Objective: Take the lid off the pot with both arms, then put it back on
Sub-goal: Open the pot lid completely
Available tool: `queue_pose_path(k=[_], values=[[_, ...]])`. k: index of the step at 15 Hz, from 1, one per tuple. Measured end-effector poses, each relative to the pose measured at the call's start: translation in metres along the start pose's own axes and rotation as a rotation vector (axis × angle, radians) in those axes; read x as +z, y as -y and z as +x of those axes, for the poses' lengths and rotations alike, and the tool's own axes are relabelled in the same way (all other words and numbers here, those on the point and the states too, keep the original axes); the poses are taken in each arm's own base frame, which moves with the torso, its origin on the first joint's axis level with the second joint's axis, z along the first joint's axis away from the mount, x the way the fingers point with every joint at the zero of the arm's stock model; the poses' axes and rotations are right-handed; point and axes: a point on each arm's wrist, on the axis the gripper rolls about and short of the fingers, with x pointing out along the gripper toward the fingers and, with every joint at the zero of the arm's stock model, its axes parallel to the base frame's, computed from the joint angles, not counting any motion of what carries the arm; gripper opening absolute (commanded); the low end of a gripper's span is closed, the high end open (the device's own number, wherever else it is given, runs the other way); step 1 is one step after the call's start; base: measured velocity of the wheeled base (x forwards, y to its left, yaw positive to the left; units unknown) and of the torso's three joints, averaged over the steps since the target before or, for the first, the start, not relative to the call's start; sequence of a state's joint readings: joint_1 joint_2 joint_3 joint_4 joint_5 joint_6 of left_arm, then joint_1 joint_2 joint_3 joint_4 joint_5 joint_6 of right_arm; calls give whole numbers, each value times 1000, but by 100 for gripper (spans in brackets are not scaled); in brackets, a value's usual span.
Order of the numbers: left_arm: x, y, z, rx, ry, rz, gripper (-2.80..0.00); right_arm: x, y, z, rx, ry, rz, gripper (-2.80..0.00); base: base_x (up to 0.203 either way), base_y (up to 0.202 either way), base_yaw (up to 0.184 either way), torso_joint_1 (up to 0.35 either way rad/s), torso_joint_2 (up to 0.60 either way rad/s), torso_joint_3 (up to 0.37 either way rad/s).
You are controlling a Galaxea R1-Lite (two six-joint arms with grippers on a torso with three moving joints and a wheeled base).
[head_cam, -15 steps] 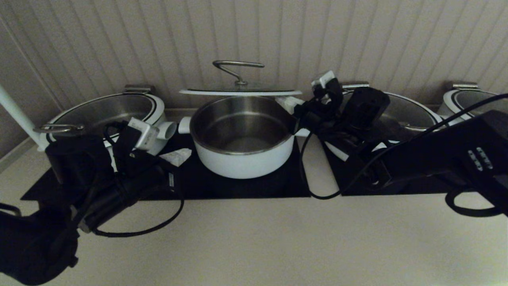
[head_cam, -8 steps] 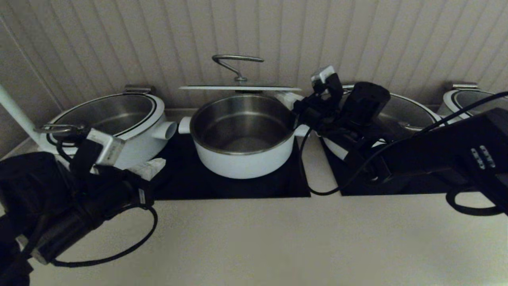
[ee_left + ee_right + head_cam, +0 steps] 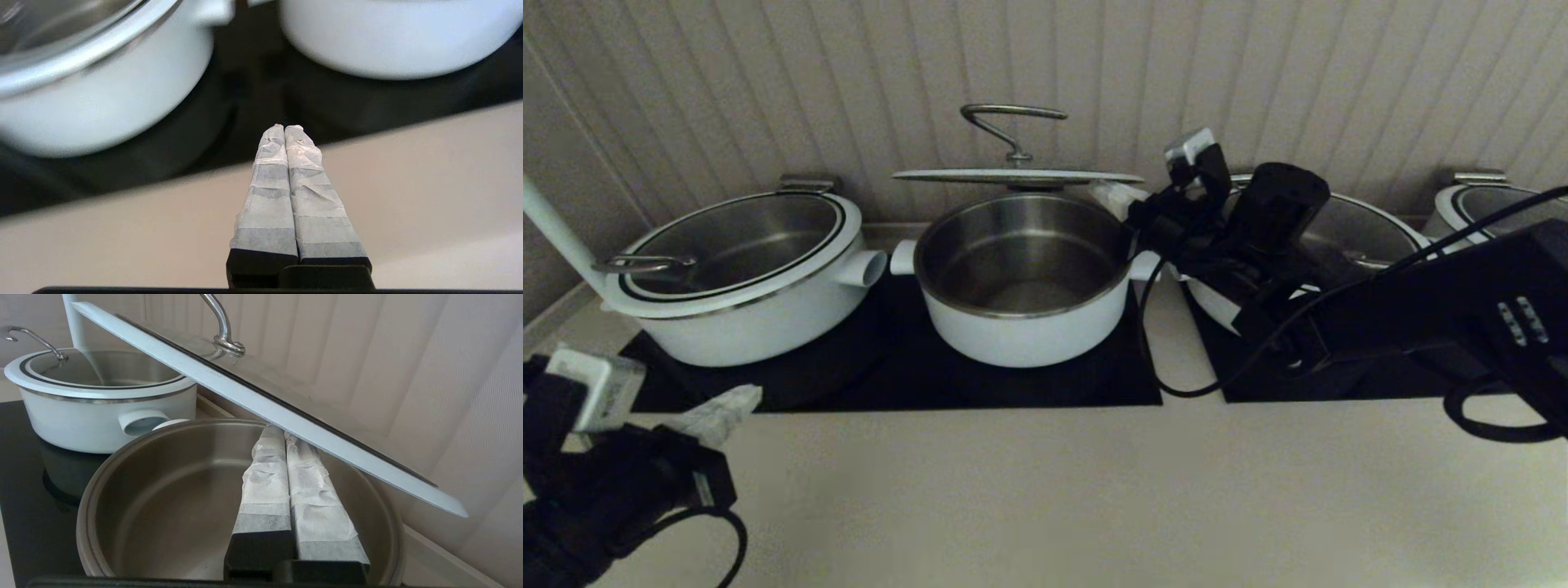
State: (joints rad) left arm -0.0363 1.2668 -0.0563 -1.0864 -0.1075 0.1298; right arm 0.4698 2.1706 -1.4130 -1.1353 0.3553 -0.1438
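The pot [image 3: 1021, 318] stands uncovered on the black hob, its steel inside [image 3: 163, 490] bare. The lid [image 3: 1013, 175] hangs tilted, its front edge raised, just above the pot's far rim, its steel handle [image 3: 1013, 122] pointing up. My right gripper [image 3: 1115, 200] is shut, with nothing between the fingers. Its tips [image 3: 284, 433] sit under the lid's white rim [image 3: 261, 400] at the right side, touching it from below. My left gripper [image 3: 742, 398] is shut and empty. It is low at the front left over the counter edge [image 3: 284, 127], well away from the pot [image 3: 388, 36].
A wider white pot [image 3: 743, 269] with its own lid stands to the left [image 3: 102, 94]. Another wide pot [image 3: 1372, 229] sits behind my right arm, and a third [image 3: 1486, 204] at the far right. The panelled wall is close behind, and beige counter [image 3: 1054, 490] lies in front.
My left arm has drawn back from beside the pot's left handle to the front left corner. The lid has risen slightly on my right gripper.
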Motion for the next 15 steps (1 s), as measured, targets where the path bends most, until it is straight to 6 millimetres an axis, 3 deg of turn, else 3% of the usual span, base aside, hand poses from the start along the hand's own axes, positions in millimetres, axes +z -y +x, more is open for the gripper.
queue_pose_path(k=[3, 9, 15], values=[[-10, -2, -22, 48, -38, -11, -280, 1, 0, 0, 0, -1, 0, -280, 0, 0, 0, 0, 0, 0], [-9, -3, -51, 147, -3, -19, -280, 9, 3, 5, -2, 17, -7, -280, 0, 0, 0, 0, 0, 0], [-32, 13, -114, 154, 32, -22, -280, 17, 4, 5, -4, 33, -13, -280, 0, 0, 0, 0, 0, 0]])
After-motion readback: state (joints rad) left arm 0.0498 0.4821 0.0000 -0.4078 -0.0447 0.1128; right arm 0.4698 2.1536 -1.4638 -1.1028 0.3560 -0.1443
